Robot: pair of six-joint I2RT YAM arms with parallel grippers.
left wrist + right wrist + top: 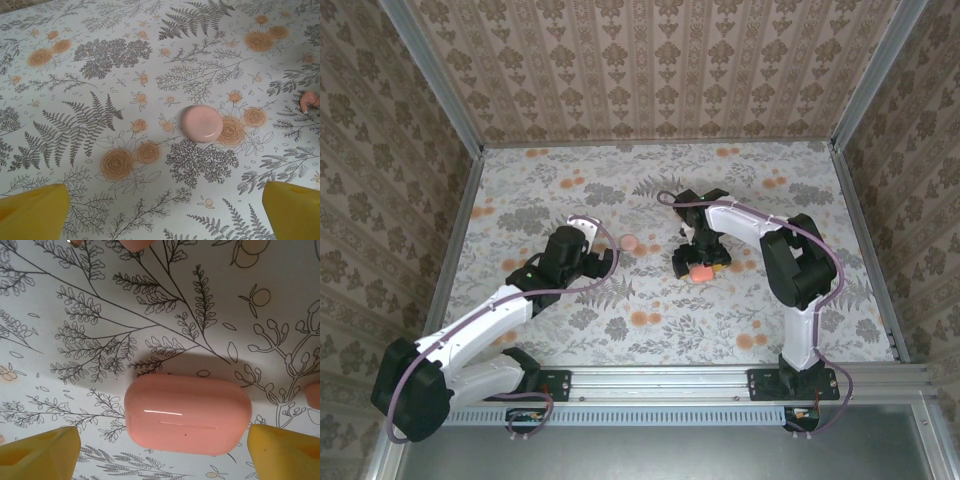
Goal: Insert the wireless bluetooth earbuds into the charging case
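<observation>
Two open grippers over a flowered table [650, 330], with the pink charging case [187, 412] lying between the right one's fingers.

In the right wrist view the right gripper [162, 445] has its jaws spread and grips nothing. The case lies at lower centre of the frame, clear of the left yellow finger [37, 452] and just beside the other one. In the left wrist view the left gripper [165, 205] is wide open and empty, with its fingers in the bottom corners. A round pink disc [202, 123] lies mid-frame, and one small pink earbud [308, 100] lies on the table at the right edge.
</observation>
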